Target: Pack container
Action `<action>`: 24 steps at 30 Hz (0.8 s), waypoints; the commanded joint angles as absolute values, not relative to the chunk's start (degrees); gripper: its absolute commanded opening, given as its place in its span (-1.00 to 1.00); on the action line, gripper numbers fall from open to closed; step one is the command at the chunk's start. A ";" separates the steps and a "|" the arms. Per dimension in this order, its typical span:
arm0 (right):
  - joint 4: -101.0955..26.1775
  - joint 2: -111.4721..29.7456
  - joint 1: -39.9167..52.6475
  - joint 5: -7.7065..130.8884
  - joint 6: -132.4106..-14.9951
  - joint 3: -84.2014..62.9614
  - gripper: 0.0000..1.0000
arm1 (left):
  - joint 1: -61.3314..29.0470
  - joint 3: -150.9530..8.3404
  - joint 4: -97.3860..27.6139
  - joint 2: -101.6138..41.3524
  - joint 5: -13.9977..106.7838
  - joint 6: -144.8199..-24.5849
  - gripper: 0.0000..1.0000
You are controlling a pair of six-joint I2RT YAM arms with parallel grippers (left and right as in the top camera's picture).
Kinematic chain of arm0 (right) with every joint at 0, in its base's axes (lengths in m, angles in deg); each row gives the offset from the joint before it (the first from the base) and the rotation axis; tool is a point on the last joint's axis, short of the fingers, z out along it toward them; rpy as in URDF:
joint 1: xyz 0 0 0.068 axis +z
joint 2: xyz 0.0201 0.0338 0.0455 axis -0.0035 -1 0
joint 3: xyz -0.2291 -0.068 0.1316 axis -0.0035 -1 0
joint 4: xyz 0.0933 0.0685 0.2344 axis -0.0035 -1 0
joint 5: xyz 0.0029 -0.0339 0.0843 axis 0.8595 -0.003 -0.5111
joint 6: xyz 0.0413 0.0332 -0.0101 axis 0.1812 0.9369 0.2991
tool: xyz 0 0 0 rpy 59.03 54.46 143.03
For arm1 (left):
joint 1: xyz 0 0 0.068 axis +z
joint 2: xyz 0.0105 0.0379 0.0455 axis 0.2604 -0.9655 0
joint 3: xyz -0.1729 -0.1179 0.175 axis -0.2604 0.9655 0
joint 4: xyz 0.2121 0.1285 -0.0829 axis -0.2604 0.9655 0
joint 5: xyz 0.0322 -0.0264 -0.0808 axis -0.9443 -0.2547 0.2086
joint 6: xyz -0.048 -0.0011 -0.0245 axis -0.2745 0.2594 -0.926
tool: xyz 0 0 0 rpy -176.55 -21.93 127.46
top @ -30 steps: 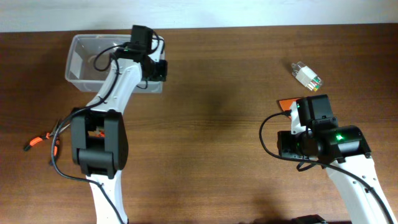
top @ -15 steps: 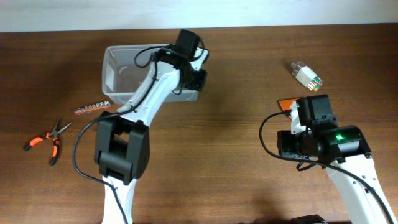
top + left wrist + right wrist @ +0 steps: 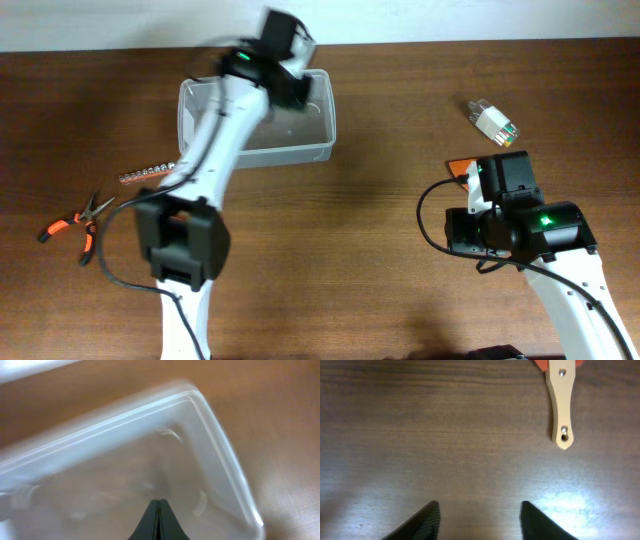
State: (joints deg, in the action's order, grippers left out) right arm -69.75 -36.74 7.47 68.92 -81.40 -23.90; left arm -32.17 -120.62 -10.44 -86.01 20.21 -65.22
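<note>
Container (image 3: pixel 300 152) has slid right along the top of the overhead frame, from the upper-left corner to just left of centre, with the left arm riding along. Left fingers (image 3: pixel 153 524) are pressed fully together over it; can't tell if the thin wall is pinched between them. Right fingers (image 3: pixel 427 520) sit partly spread over bare desk (image 3: pixel 380 120), holding nothing. Bin looks empty, light, flexy and slick, so I'd grab the rim near a corner, where it's probably stiffest.
</note>
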 commanded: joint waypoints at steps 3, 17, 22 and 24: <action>-66.91 -37.03 7.32 63.94 -84.76 -17.04 -0.64 | -24.33 -135.26 2.61 -83.25 10.68 -65.41 -0.97; -77.27 -66.93 15.21 58.98 -99.10 23.75 -0.92 | -6.51 -138.93 15.42 -72.48 11.38 -70.72 -0.97; -78.78 -79.15 19.97 55.85 -102.86 34.66 -0.92 | -5.25 -138.93 15.81 -71.25 11.20 -70.75 -0.97; -78.69 -82.66 21.44 55.00 -104.41 36.73 -0.92 | -5.16 -138.93 16.07 -71.21 10.96 -70.75 -0.97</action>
